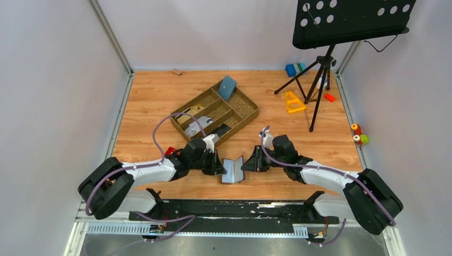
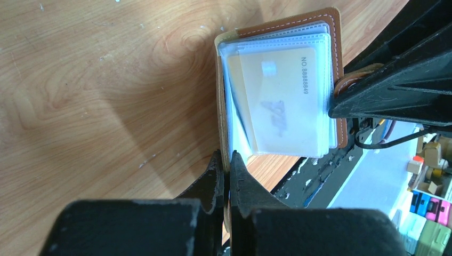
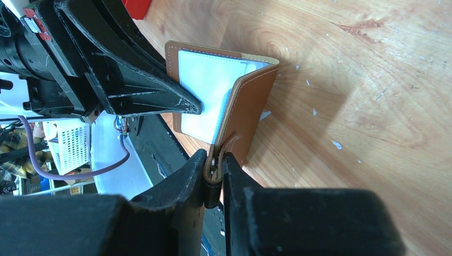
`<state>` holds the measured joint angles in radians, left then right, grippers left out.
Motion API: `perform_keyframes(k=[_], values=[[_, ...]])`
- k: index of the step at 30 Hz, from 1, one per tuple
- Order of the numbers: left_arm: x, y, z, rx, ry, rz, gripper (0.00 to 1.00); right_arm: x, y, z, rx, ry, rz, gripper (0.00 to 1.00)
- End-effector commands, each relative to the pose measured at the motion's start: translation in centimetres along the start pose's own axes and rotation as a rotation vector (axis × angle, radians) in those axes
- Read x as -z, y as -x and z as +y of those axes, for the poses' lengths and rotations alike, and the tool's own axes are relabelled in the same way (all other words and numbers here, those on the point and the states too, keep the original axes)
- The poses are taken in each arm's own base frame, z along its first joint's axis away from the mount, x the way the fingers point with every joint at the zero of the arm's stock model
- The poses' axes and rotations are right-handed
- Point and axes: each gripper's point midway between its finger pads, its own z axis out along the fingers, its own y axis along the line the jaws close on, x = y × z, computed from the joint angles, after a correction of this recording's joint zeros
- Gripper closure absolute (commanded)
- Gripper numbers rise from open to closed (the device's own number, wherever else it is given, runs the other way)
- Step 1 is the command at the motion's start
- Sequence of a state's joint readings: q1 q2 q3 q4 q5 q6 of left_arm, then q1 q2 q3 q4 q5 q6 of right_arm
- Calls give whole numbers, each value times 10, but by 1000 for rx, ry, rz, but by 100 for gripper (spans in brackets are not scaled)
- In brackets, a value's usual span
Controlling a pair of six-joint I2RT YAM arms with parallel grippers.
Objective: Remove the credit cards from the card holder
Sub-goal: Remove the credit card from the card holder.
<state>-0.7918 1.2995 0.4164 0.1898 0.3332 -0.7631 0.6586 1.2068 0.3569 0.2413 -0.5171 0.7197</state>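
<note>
The card holder (image 1: 232,170) lies close to the near edge of the table (image 1: 149,106), midway between the two arms, held open in a V with its grey inside upward; a black rail (image 1: 234,205) runs along just beyond that edge. Whether the holder rests on the wood or hangs just off it cannot be told.

The left gripper (image 1: 218,169) is pressed together on the holder's left cover; the left wrist view shows its fingers (image 2: 216,176) pinching the cover's edge. The right gripper (image 1: 246,165) is clamped on the closing tab (image 3: 219,149) at the edge of the right cover; its jaws have only the tab between them.

Inside the holder the clear sleeves (image 2: 320,37) are fanned; the front sleeve holds a yellowish card (image 2: 282,101) marked NO.8888849; more cards lie behind it, count not determinable.

Bare wood shows left of the tray (image 1: 250,106) as far as the left wall, and right of the holder as far as the legs of the music stand (image 1: 320,80); a yellow triangular piece (image 1: 293,101) stands just left of those legs. A red object (image 1: 170,151) sits just beside the left arm's wrist.

The tray is woven, divided and skewed; its near corner is close to the left gripper. A blue-teal pouch (image 1: 227,88) leans in the far compartment; pale items lie in the left compartments and a dark flat item (image 1: 221,129) in the near one, identities not determinable.
</note>
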Motion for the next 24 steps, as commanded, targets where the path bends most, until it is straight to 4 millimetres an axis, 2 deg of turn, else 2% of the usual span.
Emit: perform_keyframes(k=[1,10,18,24], values=[[0,18,-17,-18,-42,-58,100,0,5,7,34,30,-12,85],[-5,19,-24,-14,-52,-76,100,-2,4,6,38,27,-1,84],[-2,22,-26,-19,-55,-107,100,-6,5,7,42,41,4,78],[-2,23,-28,-15,-74,-127,100,-1,6,10,54,48,-17,73]])
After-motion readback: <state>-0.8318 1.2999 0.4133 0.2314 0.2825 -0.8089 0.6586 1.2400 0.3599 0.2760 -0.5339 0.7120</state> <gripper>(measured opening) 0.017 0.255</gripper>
